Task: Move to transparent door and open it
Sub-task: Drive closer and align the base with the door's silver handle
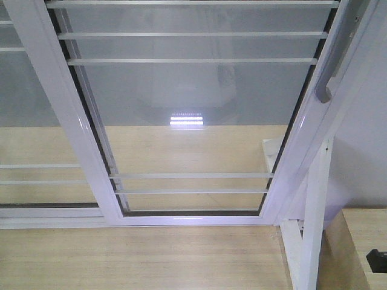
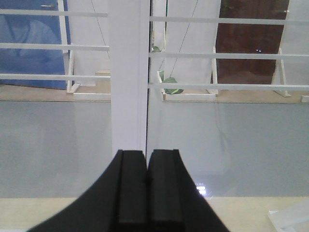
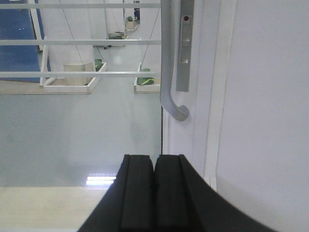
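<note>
Front view: transparent door (image 1: 193, 103), a tall clear-glass sliding panel in glossy white frame with thin white horizontal bars, fills centre, straight ahead. Long curved grey-white pull handle (image 1: 328, 81) on its right stile, upper right of view. Similar barred glass panel (image 1: 30, 139), no handle, just left, meeting door's left stile. Light wooden floor (image 1: 139, 260) on near side. Bare slanted white frame post (image 1: 314, 223) at right, beside a light wood cabinet (image 1: 363, 235).

Left gripper (image 2: 146, 164): black pads pressed together, nothing between. Points at a white vertical stile (image 2: 128, 87) with barred glass either side. Distance to stile: cannot tell.

Right gripper (image 3: 154, 164): black pads likewise pressed together, holding nothing. Pull handle (image 3: 167, 58) ahead, its hooked lower end slightly right of the fingertips and clearly apart, no contact. Grey lock plate (image 3: 184, 53) just right of handle on same stile. Plain white wall (image 3: 270, 106) further right, handle-side stile sitting next to it.
</note>
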Available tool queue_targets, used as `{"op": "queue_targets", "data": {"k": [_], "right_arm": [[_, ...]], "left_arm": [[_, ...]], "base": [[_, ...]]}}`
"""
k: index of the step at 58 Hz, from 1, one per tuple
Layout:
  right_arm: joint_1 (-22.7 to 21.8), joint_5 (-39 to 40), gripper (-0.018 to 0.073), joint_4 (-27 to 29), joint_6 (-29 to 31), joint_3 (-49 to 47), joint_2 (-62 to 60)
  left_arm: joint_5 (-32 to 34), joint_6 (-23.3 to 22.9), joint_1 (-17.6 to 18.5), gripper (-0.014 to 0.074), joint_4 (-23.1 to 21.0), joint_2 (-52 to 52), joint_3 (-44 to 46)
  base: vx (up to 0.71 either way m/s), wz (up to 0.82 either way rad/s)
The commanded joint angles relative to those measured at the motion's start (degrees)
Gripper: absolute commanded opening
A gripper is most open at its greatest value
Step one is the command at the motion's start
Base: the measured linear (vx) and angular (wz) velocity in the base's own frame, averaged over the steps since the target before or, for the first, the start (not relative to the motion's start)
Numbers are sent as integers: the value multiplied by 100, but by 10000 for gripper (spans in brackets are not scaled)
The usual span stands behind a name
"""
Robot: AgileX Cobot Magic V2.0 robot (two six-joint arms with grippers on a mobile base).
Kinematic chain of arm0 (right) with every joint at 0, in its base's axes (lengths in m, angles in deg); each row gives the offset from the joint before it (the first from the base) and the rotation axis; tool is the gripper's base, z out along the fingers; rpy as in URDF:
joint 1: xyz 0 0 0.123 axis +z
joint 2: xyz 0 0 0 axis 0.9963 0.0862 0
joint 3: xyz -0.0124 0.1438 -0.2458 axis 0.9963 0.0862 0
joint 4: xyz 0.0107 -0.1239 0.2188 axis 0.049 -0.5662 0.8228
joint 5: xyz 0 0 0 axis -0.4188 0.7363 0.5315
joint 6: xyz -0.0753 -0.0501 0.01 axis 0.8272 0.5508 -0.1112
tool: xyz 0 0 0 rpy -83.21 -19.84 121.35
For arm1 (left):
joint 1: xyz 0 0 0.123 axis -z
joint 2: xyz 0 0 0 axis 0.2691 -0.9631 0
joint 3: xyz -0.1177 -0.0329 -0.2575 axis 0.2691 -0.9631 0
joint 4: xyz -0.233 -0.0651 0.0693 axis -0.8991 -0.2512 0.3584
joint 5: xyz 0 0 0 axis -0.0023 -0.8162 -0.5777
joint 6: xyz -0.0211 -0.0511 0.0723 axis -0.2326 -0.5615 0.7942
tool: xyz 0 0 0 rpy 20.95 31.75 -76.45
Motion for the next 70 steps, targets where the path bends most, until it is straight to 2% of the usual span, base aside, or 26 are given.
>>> {"op": "queue_targets", "data": {"k": [1,70], "right_arm": [[-14,443,-5,-41,36,68,129],[-14,632,-5,-53,36,68,129]], "left_arm": [[453,-37,22,-6,-53,-149,-134],[605,-37,22,-6,-53,-149,-134]], "base": [[1,-1],[0,0]]}}
